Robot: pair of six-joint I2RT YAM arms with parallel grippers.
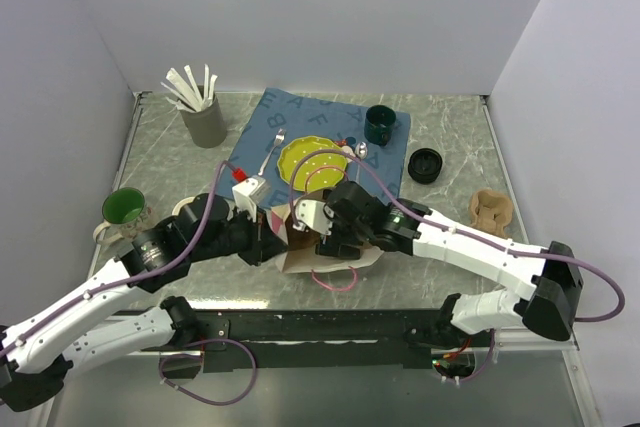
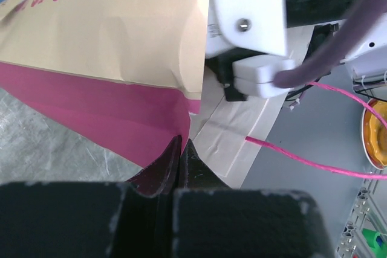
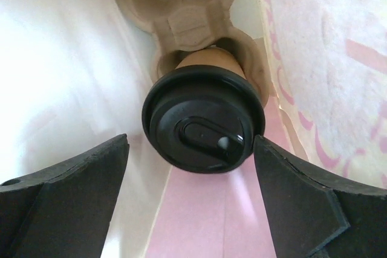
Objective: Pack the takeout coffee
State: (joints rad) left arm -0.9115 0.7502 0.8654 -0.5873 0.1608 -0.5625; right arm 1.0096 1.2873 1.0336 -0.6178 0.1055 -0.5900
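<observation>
The takeout coffee (image 3: 202, 119), a tan cup under a round black lid, sits in a moulded cardboard carrier (image 3: 181, 10) inside the paper bag (image 3: 72, 58). My right gripper (image 3: 190, 139) is reaching into the bag, open, with a finger on each side of the lid; the right fingertip (image 3: 266, 155) is at the lid's rim. In the top view the bag (image 1: 300, 257) lies at the table's near middle with the right gripper (image 1: 325, 222) inside it, and the cup is hidden there. My left gripper (image 2: 181, 143) is shut on the bag's pink-lined edge (image 2: 121, 119).
A yellow plate (image 1: 313, 159) and a spoon (image 1: 272, 152) lie on a blue cloth (image 1: 300, 112). A dark green mug (image 1: 380, 125), a black lid (image 1: 426, 164) and a second cardboard carrier (image 1: 491, 210) are at the right. A grey holder of stirrers (image 1: 203, 119) and a green-lined cup (image 1: 123, 209) stand at the left.
</observation>
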